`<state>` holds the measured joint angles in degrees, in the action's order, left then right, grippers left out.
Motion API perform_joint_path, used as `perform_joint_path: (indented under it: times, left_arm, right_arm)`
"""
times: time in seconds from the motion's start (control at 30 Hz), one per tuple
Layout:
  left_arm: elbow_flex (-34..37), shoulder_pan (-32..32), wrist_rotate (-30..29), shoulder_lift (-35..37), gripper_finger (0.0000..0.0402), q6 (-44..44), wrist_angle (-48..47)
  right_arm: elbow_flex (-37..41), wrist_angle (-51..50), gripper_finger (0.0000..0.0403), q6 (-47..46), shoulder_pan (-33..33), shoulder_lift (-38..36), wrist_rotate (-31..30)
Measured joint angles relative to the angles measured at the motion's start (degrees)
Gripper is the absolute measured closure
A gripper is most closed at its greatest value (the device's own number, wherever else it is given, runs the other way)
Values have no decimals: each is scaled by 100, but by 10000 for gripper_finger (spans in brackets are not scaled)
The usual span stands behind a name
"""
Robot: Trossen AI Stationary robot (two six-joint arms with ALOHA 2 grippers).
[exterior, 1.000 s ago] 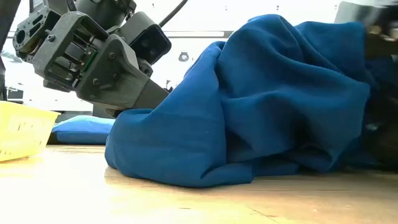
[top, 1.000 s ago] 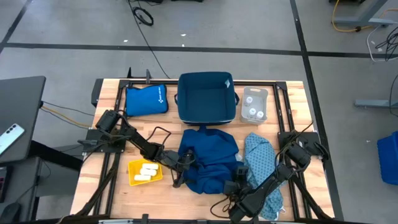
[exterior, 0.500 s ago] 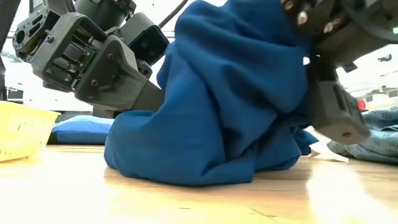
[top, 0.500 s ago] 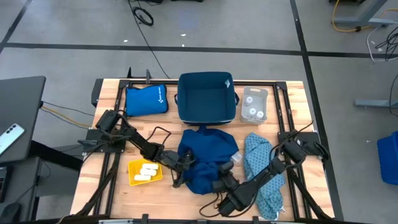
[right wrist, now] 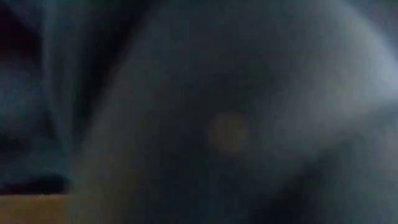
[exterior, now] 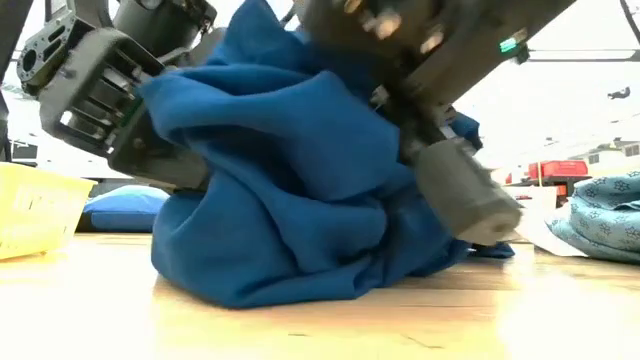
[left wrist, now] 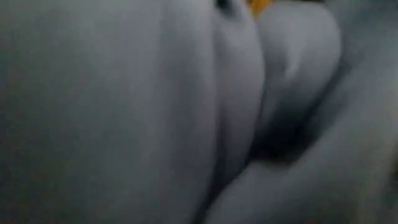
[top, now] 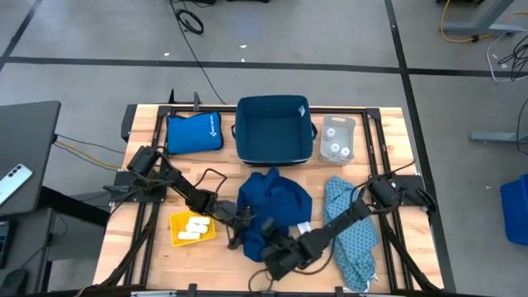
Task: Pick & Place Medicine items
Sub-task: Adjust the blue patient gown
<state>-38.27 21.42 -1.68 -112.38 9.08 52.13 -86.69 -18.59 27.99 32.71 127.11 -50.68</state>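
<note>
a: where are the medicine items?

b: cream packs point(top: 195, 228) lie in the yellow tray point(top: 179, 238) at the near left; round bottles point(top: 336, 144) sit in the clear bin point(top: 337, 124) at the far right.

a: and the grippers?

b: both are buried in the dark blue cloth point(top: 276, 198) between them. the left gripper point(top: 244, 216) is just beside the tray, so it's the nearer arm to the packs; the right gripper point(top: 272, 257) is on the cloth's near side. can't tell either's fingers under the folds.

view: right wrist | fills frame: dark blue cloth point(right wrist: 249, 112), blurred, pressed right up against the camera, soft folds | far to one side of the fingers: thin strip of wooden table point(right wrist: 31, 208)
</note>
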Motion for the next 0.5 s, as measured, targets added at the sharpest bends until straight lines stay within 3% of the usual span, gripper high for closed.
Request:
perform_joint_path:
  times: [0.2, 0.5]
  left_arm:
    - [14, -5, -41, -9, 64, 16, -34]
    - [16, 23, -207, -11, 83, -256, 34]
  right_arm:
    - [-16, -15, 241, -302, -470, -28, 809]
    - [-3, 398, 259, -184, -618, -4, 887]
